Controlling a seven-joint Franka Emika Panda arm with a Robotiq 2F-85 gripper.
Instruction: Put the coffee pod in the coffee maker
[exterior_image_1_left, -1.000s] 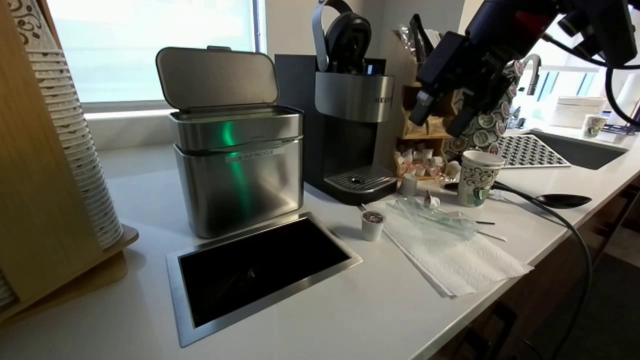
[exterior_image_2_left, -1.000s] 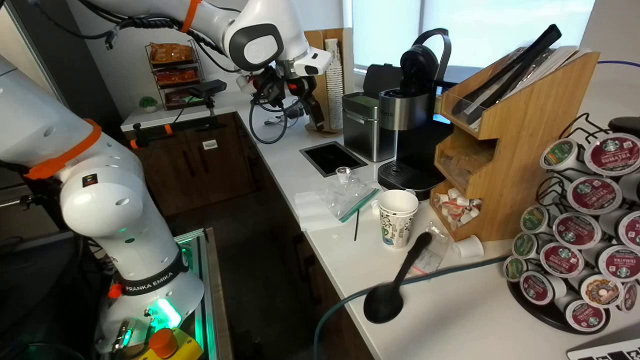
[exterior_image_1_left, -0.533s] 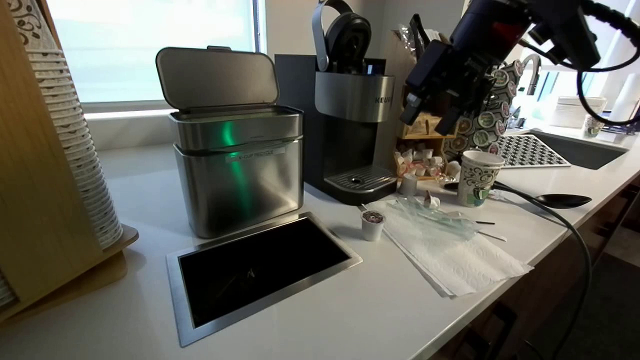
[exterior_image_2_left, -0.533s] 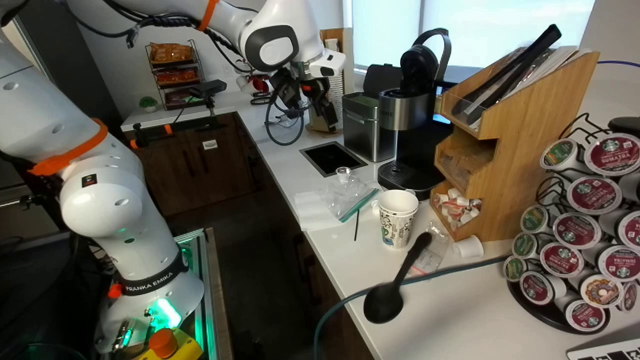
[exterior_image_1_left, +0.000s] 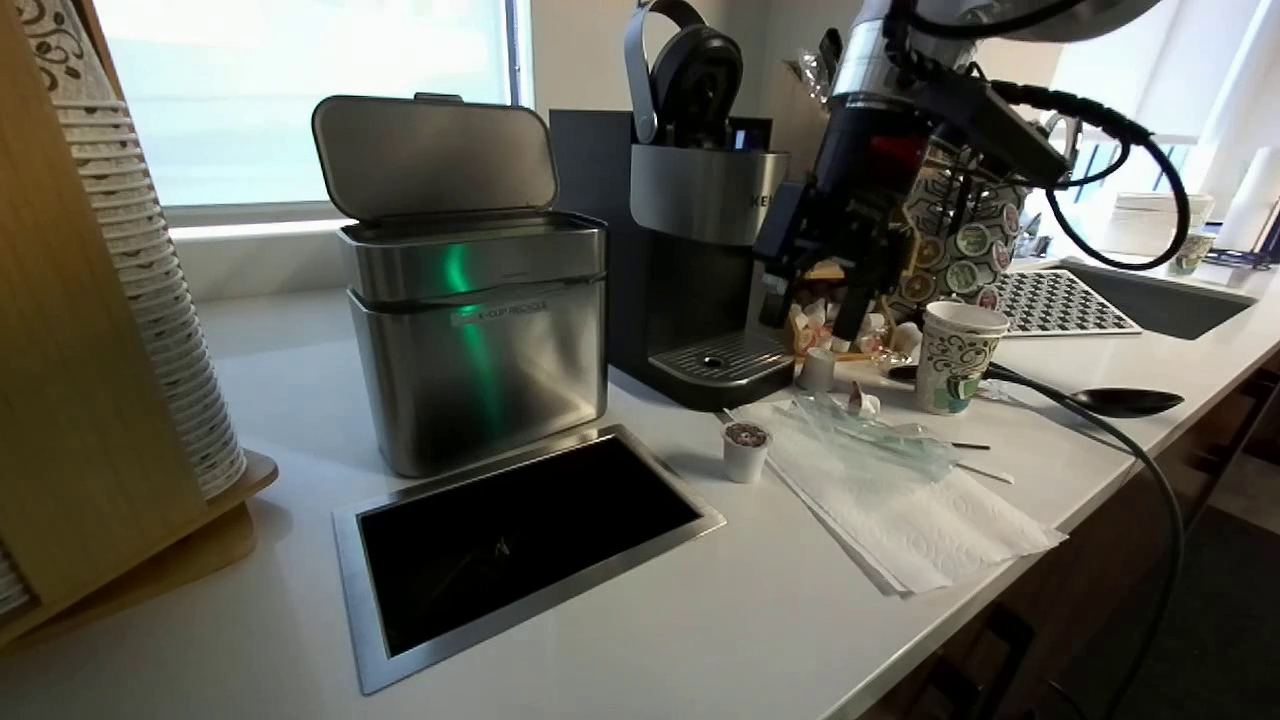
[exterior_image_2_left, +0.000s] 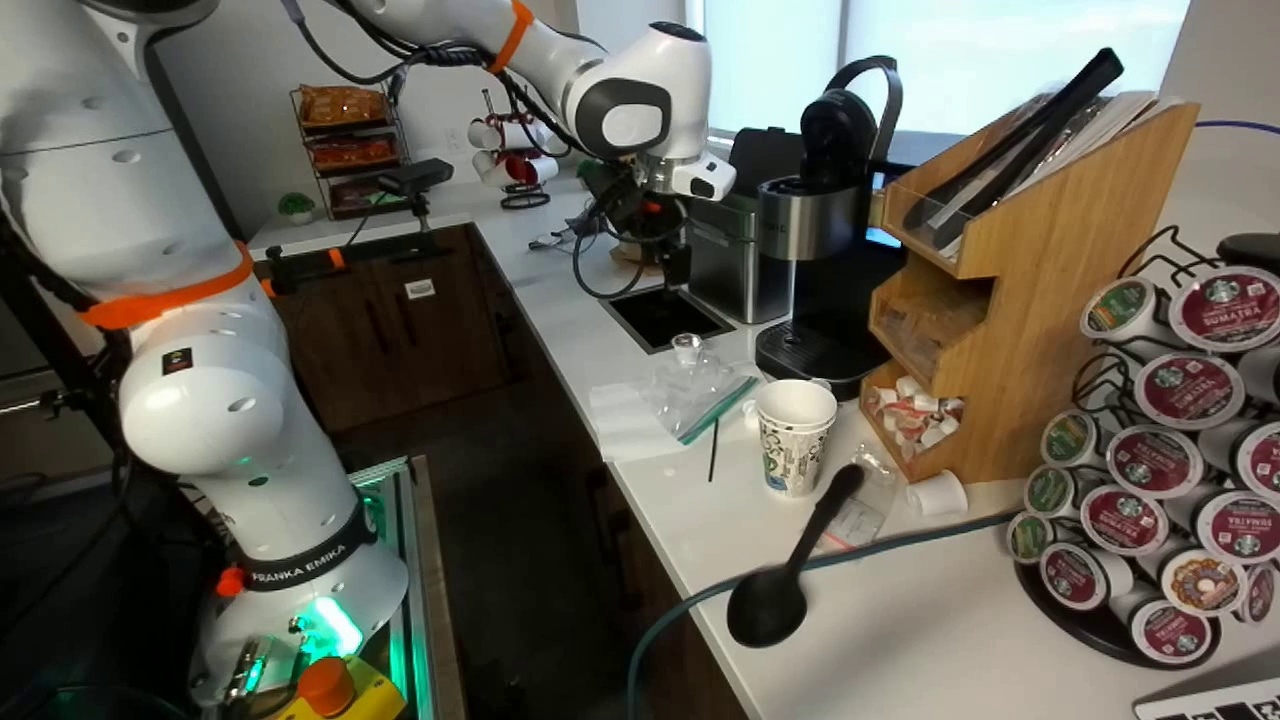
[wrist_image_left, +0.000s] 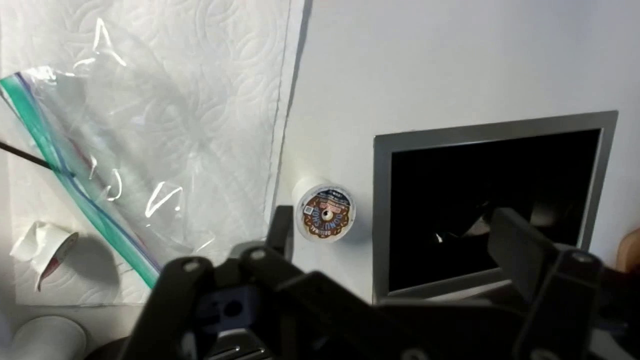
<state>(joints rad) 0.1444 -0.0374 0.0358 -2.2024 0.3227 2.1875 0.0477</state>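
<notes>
While the gripper (exterior_image_1_left: 813, 305) stands with its jaws spread wide, it hides a strip along one side of the coffee maker (exterior_image_1_left: 695, 210) in an exterior view. In the wrist view, only a sliver of drip grate (wrist_image_left: 237, 351) shows under the gripper's linkage, a pale rounded thing (wrist_image_left: 47, 340) (I cannot tell what) is cut off at the lower left, and the inside of the recessed opening (wrist_image_left: 382, 215) is too dark to read. One coffee pod (wrist_image_left: 327, 215) stands upright on the counter (wrist_image_left: 450, 60) between the paper towel (wrist_image_left: 240, 65) and that opening. I count one plastic bag (wrist_image_left: 120, 160), one steel bin (exterior_image_1_left: 480, 370) with its lid raised, and one black spoon (exterior_image_2_left: 768, 606); the racked pods (exterior_image_2_left: 1155, 461) overlap too much to count.
</notes>
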